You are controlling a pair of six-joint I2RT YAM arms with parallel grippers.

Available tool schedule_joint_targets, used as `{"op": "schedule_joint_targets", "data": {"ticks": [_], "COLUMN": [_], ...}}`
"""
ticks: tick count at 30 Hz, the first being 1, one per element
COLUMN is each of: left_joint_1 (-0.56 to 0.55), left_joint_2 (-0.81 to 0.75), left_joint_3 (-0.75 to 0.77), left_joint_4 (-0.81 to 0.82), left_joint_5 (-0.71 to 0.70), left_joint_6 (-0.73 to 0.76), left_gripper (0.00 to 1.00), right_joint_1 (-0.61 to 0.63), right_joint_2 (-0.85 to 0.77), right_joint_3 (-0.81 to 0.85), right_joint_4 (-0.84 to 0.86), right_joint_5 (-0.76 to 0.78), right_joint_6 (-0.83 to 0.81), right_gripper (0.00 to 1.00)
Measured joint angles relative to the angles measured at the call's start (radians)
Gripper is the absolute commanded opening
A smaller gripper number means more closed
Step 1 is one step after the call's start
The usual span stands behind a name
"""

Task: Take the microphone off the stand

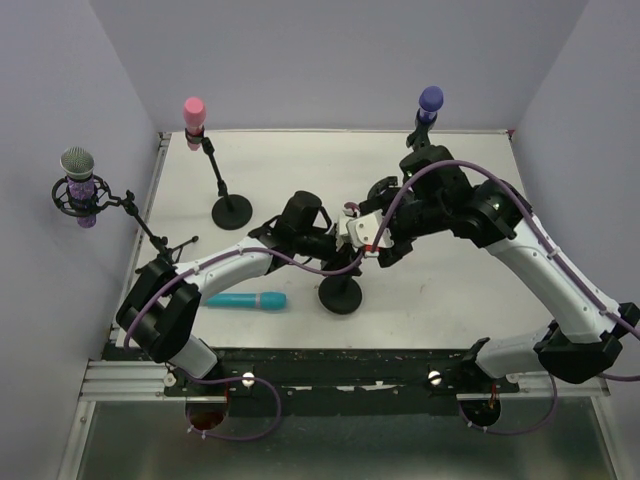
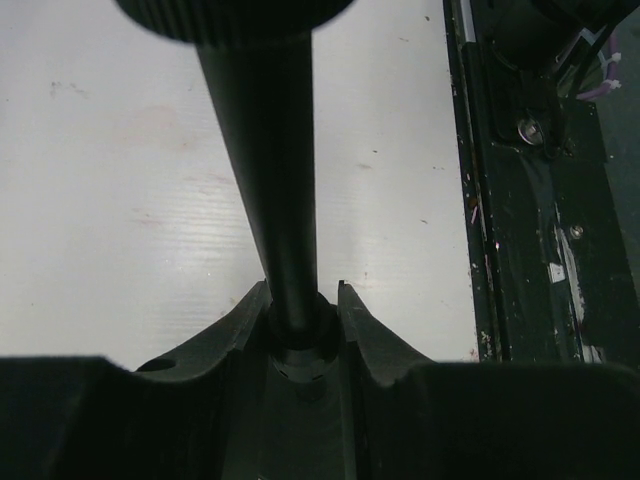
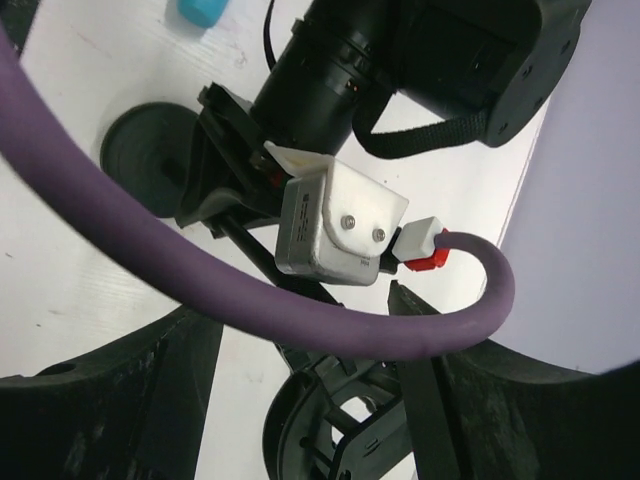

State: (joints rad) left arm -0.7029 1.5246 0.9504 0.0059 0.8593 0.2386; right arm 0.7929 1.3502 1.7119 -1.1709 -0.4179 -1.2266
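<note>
A teal microphone (image 1: 247, 300) lies flat on the table, left of the middle stand's round base (image 1: 340, 296); its tip shows in the right wrist view as the teal microphone (image 3: 200, 10). My left gripper (image 1: 333, 246) is shut on that stand's black pole (image 2: 270, 180), which runs between its fingers (image 2: 232, 330). My right gripper (image 1: 385, 240) is open, and its wide-apart fingers (image 3: 110, 400) flank the stand's black clip (image 3: 330, 420), which holds nothing I can see. A purple cable (image 3: 250, 310) crosses in front of the clip.
A pink microphone (image 1: 193, 112) stands on a stand with round base (image 1: 231, 210) at the back left. A purple microphone (image 1: 430, 100) is at the back right. A grey-headed microphone (image 1: 79, 180) in a shock mount hangs at the far left. White walls enclose the table.
</note>
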Motion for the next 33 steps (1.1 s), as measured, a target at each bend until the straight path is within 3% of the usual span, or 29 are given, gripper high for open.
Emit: {"op": "schedule_joint_targets", "data": {"ticks": [8,21,26,33], "left_joint_1": [0.028,0.038,0.037,0.033], "left_joint_2": [0.000,-0.016,-0.019,-0.021], "left_joint_3": [-0.008,-0.014,0.022,0.036], "left_joint_4": [-0.016,-0.077,-0.190,-0.241], "left_joint_5": [0.010,0.013,0.018,0.028], "left_joint_6": [0.002,0.006,0.021,0.026], "left_gripper": [0.00,0.00,0.00,0.00], "right_joint_1": [0.000,0.000,0.000,0.000], "right_joint_2": [-0.002,-0.063,-0.108,-0.177], "right_joint_3": [-0.080,-0.248,-0.335,-0.431], "right_joint_4": [0.011,0.205,0.281,0.392], "right_joint_5": [0.089,0.137,0.145,0.145], "right_joint_6": [-0.015,-0.087,-0.188,-0.320], "right_gripper": [0.73,0.72,0.59,0.26]}}
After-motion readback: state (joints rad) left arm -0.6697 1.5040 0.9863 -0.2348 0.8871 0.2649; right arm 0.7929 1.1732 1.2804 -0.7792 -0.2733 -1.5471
